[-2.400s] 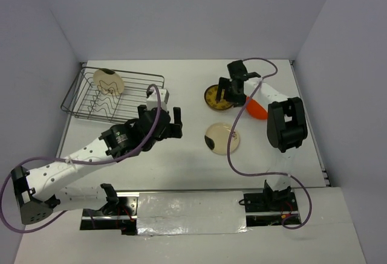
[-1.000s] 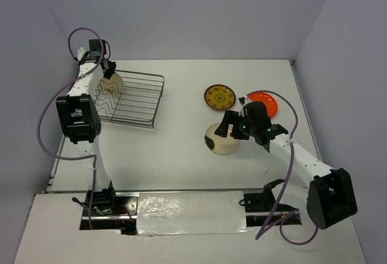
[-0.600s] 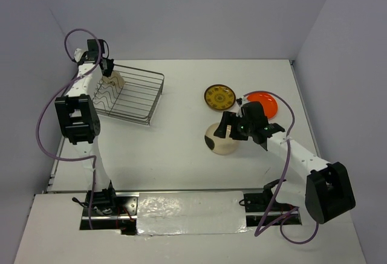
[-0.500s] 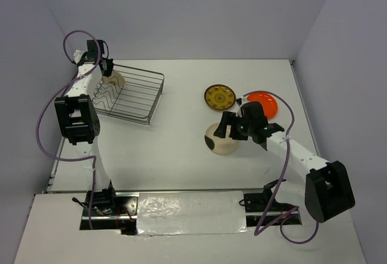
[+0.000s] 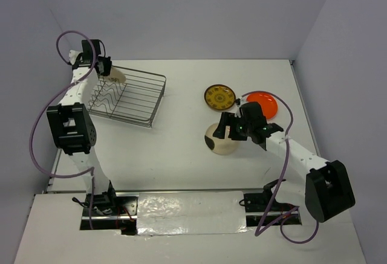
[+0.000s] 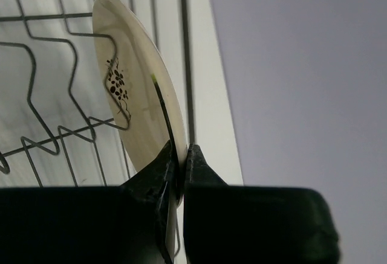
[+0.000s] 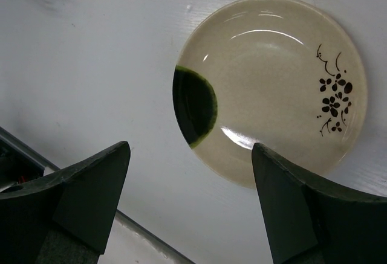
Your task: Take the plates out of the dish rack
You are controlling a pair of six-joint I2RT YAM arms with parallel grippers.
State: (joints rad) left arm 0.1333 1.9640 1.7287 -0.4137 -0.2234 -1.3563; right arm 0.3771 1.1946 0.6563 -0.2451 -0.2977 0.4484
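Over the last second the left gripper (image 5: 103, 66) has closed and the beige plate (image 5: 115, 75) it reaches for has tipped and shifted a little toward the far-left corner of the dish rack (image 5: 130, 98). The right arm has barely changed.

In the left wrist view the two fingers (image 6: 158, 176) are pinched tight on the rim of this plate, which stands on edge with the rack's wavy wire dividers beside it. It is the only plate in the rack. Whether its lower edge has cleared the wires cannot be told.

The other three plates lie on the table (image 5: 181, 155), well to the right of the rack. The yellow-gold plate (image 5: 219, 96) is nearest to it, the orange-red plate (image 5: 262, 104) is farther right, and the blotched tan plate (image 5: 221, 138) lies toward the near side. The right gripper (image 5: 233, 128) hangs over the tan plate with its jaws spread wide and nothing between them. The right wrist view shows the plate flat and untouched below.

The step in hand appears to be pulling the last plate out, so the task looks nearly done. The next move probably calls for a straight lift up and clear of the dividers and the raised side wires. The thin rim grip would have to stay firm so the plate does not pivot, and the plate would then be held up at the rack's far-left corner.
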